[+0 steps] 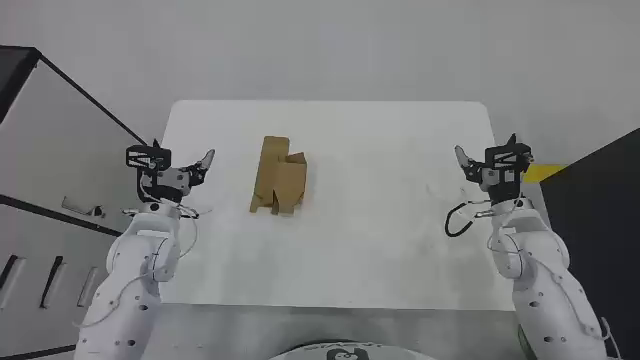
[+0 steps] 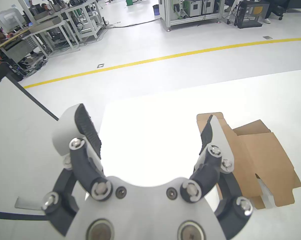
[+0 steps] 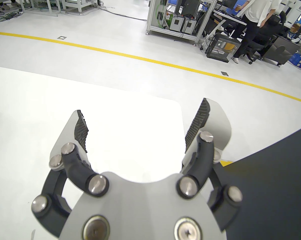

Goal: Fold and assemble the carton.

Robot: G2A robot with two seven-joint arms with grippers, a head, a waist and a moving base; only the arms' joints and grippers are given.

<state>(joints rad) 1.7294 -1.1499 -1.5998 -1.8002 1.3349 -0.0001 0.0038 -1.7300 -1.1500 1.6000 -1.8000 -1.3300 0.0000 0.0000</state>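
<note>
Flattened brown carton (image 1: 279, 177) lies on white table (image 1: 400, 250). Left gripper (image 2: 145, 116) near it, spread wide, holding nothing. Right gripper (image 3: 141, 109) well apart, equally wide, empty.

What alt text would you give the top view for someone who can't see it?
An unassembled brown carton lies on a white table. The left pincer, nearer it, and the right pincer hover open and empty at opposite table edges, neither touching it.

Carton (image 1: 278, 177) of matt brown cardboard. Table (image 1: 400, 250) top smooth and white. Left gripper (image 2: 146, 118) and right gripper (image 3: 142, 111): smooth pale-grey shells, black ribbed pads (image 2: 89, 128), shiny metal screws (image 2: 76, 144).
</note>
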